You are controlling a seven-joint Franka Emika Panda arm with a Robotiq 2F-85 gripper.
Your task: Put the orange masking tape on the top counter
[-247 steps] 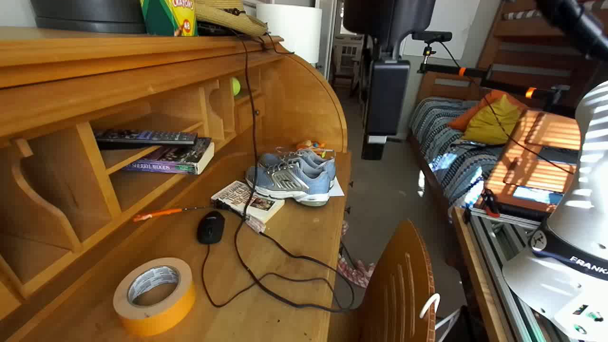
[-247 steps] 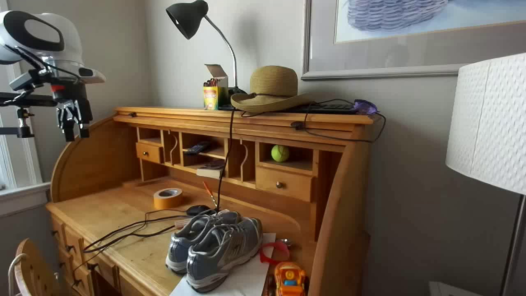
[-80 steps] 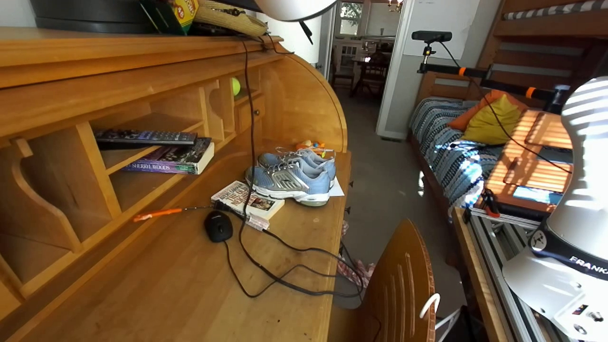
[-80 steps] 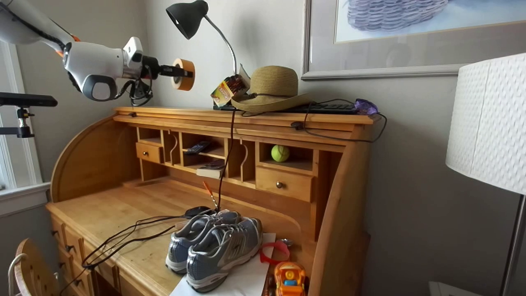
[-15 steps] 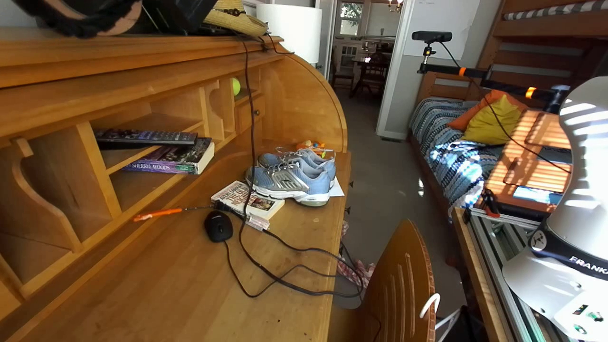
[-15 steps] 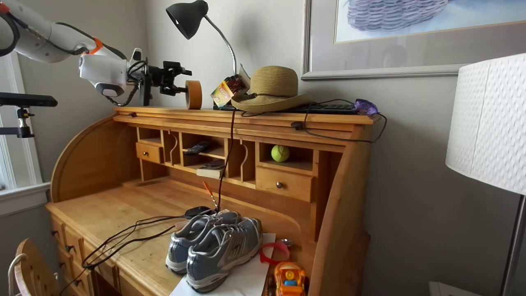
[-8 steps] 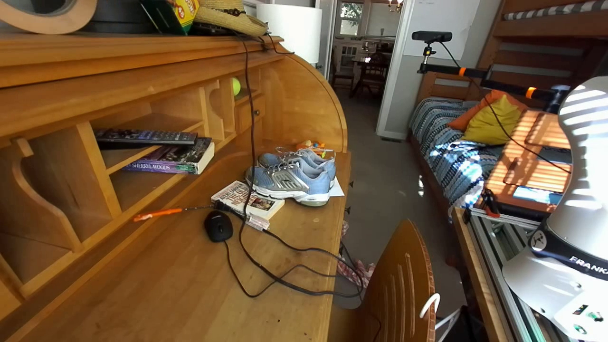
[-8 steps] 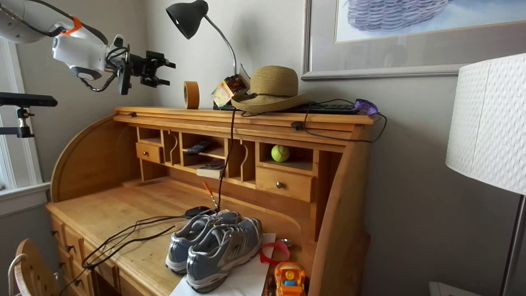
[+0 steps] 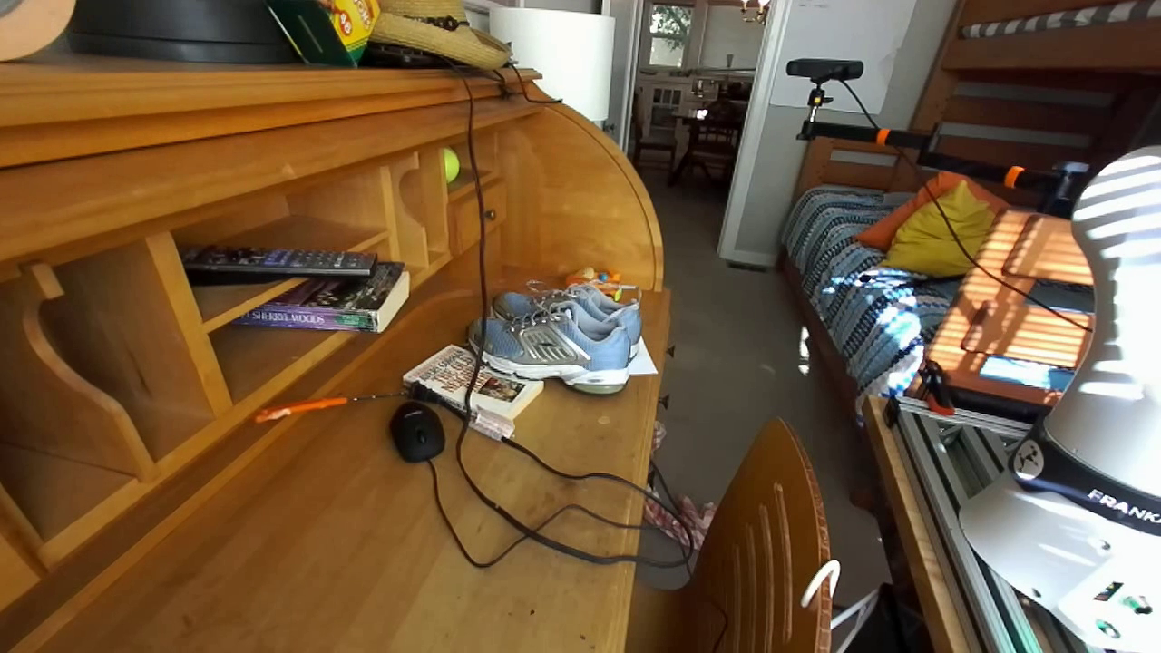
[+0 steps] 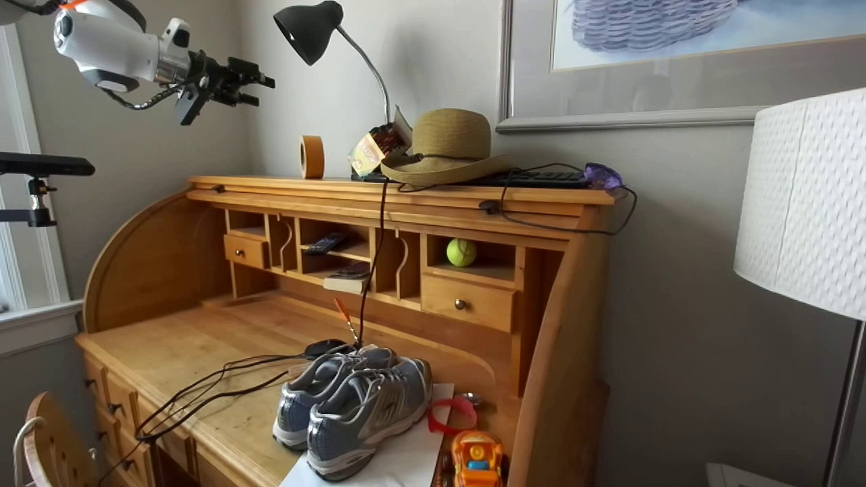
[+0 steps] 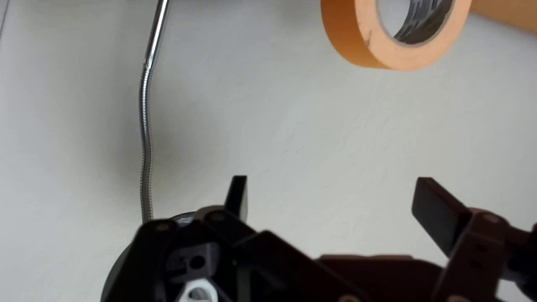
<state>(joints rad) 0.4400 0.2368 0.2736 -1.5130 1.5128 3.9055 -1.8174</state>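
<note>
Orange masking tape [image 10: 313, 157] upright on the top counter [image 10: 260, 182], end effector [image 11: 333, 200] spread, apart.

Both exterior views are sharing the desk [image 10: 169, 338], looking from opposite ends, while the wrist view is facing the wall [image 11: 293, 126].

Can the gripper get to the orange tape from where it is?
Likely yes: the gripper is open, and the wrist view shows nothing between it and the orange tape, standing on edge on the top counter. The gripper would probably need lowering.
</note>
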